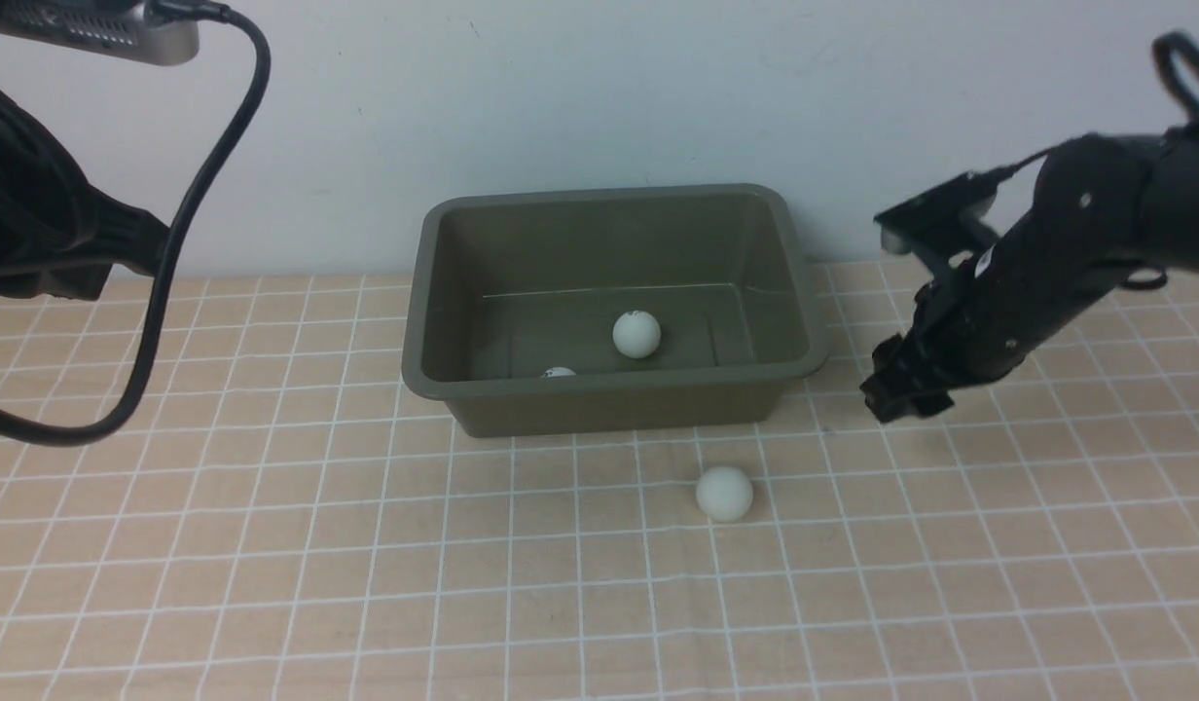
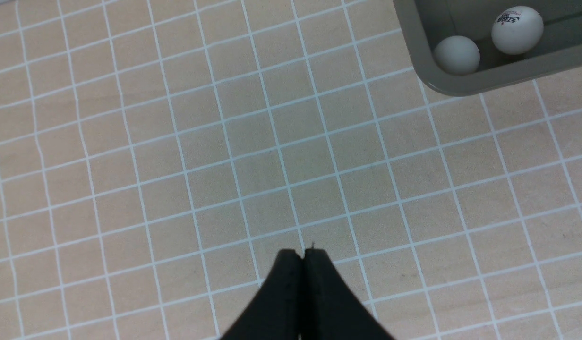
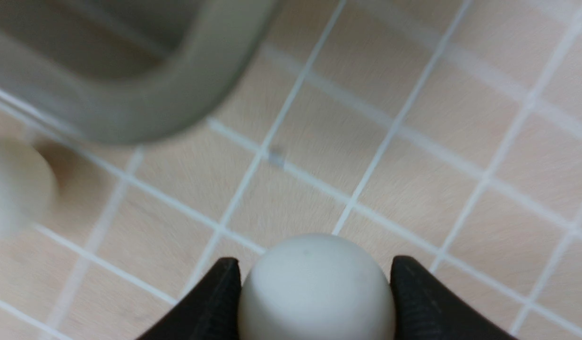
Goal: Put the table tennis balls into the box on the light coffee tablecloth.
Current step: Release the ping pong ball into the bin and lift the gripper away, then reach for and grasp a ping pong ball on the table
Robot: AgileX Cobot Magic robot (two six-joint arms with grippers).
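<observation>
Between the tips of the right pincer point(image 3: 314, 267) — a ball point(image 3: 314, 295), pinched; lift straight, squeeze lightly — clear the box point(image 3: 144, 111) rim nearby.

2 white balls point(image 1: 636, 334) in olive box point(image 1: 609, 409)

Black right arm point(image 1: 1047, 282), looping cable point(image 1: 186, 219), tapered left pincer point(image 2: 302, 257).
</observation>
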